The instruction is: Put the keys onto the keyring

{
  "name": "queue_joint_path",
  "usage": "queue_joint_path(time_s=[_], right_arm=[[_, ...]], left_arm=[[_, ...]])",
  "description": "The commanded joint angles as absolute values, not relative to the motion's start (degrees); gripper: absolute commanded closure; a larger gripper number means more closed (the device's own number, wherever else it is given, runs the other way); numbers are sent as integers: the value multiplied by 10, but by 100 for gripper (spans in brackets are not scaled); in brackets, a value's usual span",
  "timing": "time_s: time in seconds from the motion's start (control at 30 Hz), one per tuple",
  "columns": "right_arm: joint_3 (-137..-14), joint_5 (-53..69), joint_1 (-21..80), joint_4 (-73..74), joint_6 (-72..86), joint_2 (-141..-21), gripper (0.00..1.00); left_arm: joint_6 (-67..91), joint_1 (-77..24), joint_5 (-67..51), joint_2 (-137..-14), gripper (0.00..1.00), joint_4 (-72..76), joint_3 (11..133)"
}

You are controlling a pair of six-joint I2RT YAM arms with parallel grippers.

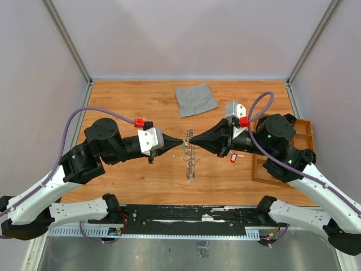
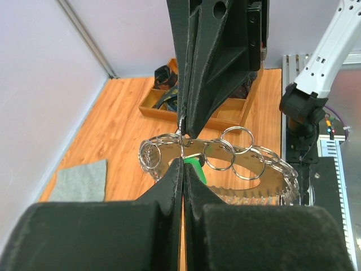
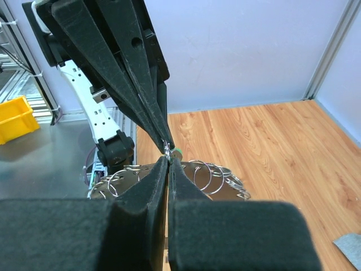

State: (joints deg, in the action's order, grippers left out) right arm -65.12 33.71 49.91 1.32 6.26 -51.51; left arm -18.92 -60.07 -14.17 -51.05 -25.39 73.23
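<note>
Obscuring the green key (image 2: 194,163), both end effectors (image 1: 181,141) (image 1: 191,136) meet.

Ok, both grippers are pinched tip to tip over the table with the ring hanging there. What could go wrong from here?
1. The left gripper and right gripper meet almost tip to tip; a small misalignment could knock their fingers together or lose the green-tagged key.
2. The keyring seems to dangle from that one pinch, so a slip likely drops it.
3. A red-tagged key lies on the table well below the right arm and could get swept only if the arm comes down.
</note>
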Motion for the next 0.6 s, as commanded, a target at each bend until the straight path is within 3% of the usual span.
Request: queue_joint_path(time_s=[0.0, 0.33, 0.57], right_arm=[[-644, 306, 506, -60, 81, -503, 99], [-616, 294, 506, -125, 113, -505, 99], [-599, 273, 507, -157, 128, -504, 99]], left_arm=[[-181, -600, -143, -501, 99, -242, 730], [-175, -600, -138, -509, 99, -230, 726], [-163, -600, -131, -502, 92, -215, 719]])
